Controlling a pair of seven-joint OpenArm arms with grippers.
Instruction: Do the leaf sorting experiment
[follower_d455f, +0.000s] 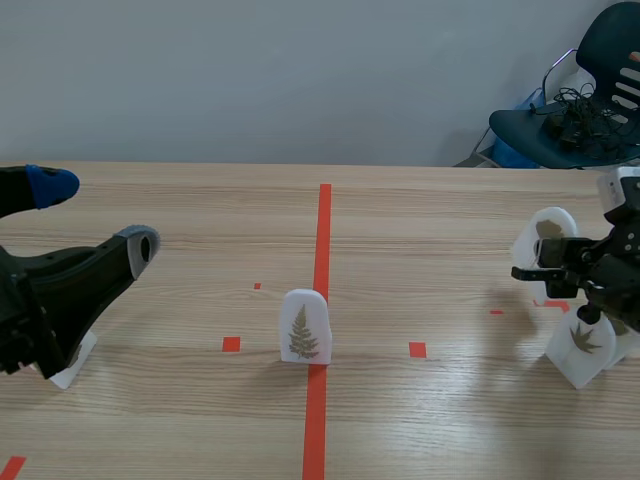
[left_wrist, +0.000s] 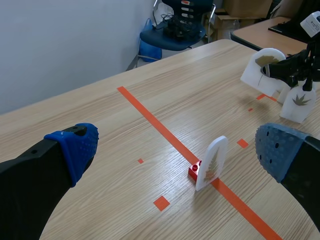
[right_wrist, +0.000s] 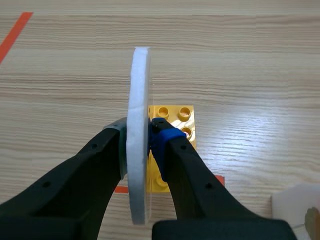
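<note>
A white card with a fern leaf (follower_d455f: 304, 338) stands upright on the red centre tape line; in the left wrist view the fern card (left_wrist: 212, 162) has a small red brick (left_wrist: 194, 172) at its foot. My right gripper (follower_d455f: 540, 263) is shut on a second white leaf card (follower_d455f: 551, 233) at the table's right. In the right wrist view this held card (right_wrist: 137, 165) shows edge-on between the pads, with a yellow brick (right_wrist: 172, 125) at its far side. A third card with a lobed leaf (follower_d455f: 580, 350) stands just beside it. My left gripper (follower_d455f: 95, 215) hangs open at the far left, holding nothing.
A white object (follower_d455f: 72, 366) lies partly hidden under my left arm. Another white card's corner (right_wrist: 300, 210) shows beside my right gripper. A dark chair with cables (follower_d455f: 575, 125) stands beyond the table's far right edge. Small red tape squares (follower_d455f: 231, 344) mark the table.
</note>
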